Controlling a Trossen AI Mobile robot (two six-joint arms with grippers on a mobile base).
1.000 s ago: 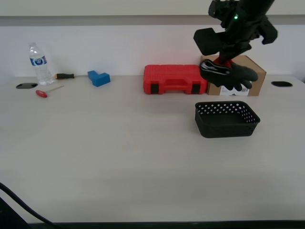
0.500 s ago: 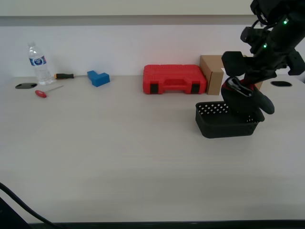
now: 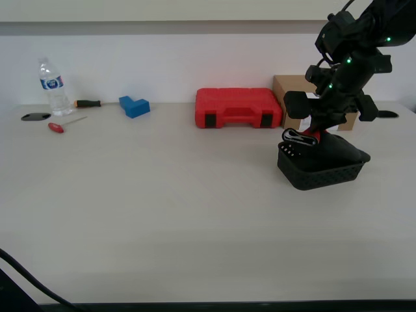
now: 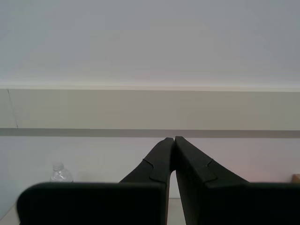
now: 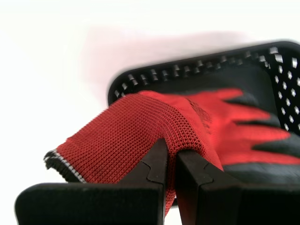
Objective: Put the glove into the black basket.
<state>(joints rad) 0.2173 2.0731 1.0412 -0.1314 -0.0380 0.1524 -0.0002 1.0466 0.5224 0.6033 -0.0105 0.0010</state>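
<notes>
The red knit glove [image 5: 140,131] with dark grey fingers [image 3: 338,151] lies partly inside the black perforated basket [image 3: 325,174], its fingers in the basket and its cuff over the rim. My first gripper [image 5: 171,157] is shut on the glove's red back near the cuff, directly above the basket [image 5: 197,75]; in the exterior view it [image 3: 312,135] is at the basket's near-left end. The basket looks tilted and shifted towards the exterior view's right. My second gripper [image 4: 172,154] is shut and empty, raised and facing the wall; it does not show in the exterior view.
A red tool case [image 3: 237,107] and a brown cardboard box [image 3: 292,97] stand just behind the basket. At the far left are a water bottle [image 3: 52,88], a blue block [image 3: 134,106] and two screwdrivers [image 3: 64,125]. A black cable crosses the near left corner.
My first gripper has come down from above the cardboard box to the basket, bringing the glove into it. The basket has shifted to the exterior view's right and tilted.
</notes>
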